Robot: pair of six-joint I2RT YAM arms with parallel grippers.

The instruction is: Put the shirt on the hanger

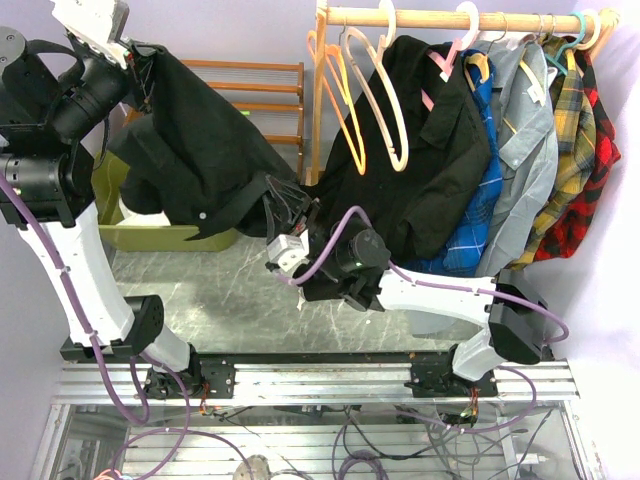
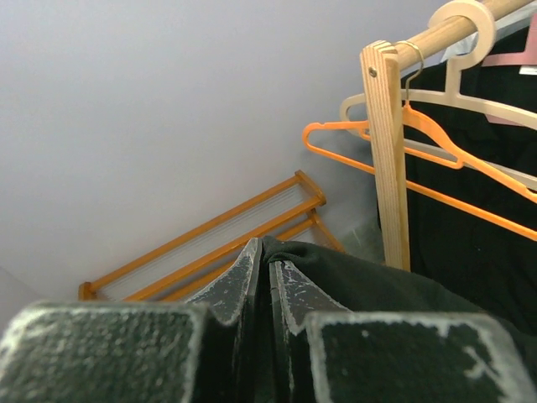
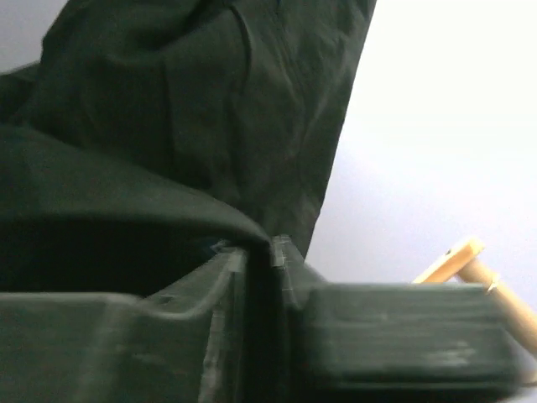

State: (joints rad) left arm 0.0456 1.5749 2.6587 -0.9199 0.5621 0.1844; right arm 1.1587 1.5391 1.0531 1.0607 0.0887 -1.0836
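Observation:
The black shirt [image 1: 205,150] hangs in the air at the upper left, stretched between both grippers. My left gripper [image 1: 148,62] is raised high and shut on the shirt's upper edge; in the left wrist view the fabric [image 2: 361,281] is pinched between the fingers [image 2: 289,294]. My right gripper [image 1: 283,208] is closing on the shirt's lower right edge; in the right wrist view the fabric [image 3: 168,126] drapes over it. The cream-peach hanger [image 1: 378,100] hangs empty on the rack's rod, right of the shirt. It also shows in the left wrist view [image 2: 478,102].
A wooden clothes rack [image 1: 320,110] carries orange hangers [image 1: 338,90], another black shirt on a pink hanger [image 1: 440,150], a blue plaid shirt [image 1: 487,170] and several more shirts. A green bin [image 1: 150,236] sits under the held shirt. A wooden slatted rack [image 1: 262,90] stands behind.

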